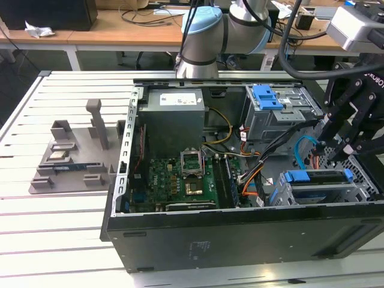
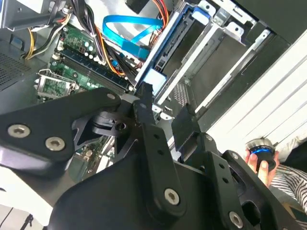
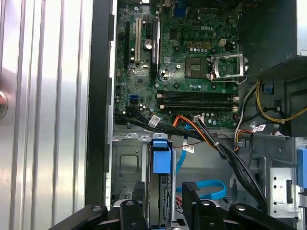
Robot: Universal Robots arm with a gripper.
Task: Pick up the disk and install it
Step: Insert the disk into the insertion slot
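Gripper: poised over the drive bay at the exterior view's right. Its fingers stand apart, in line with the disk's edge, with nothing clamped between them.
Disk: seated on edge in the bay of the computer case, with the blue bracket uppermost. It lies just beyond the fingertips in the first wrist view; whether they touch it cannot be told.
Labels: a white printed sticker sits on the power supply.
Cable: a blue ribbon loops beside the bay.
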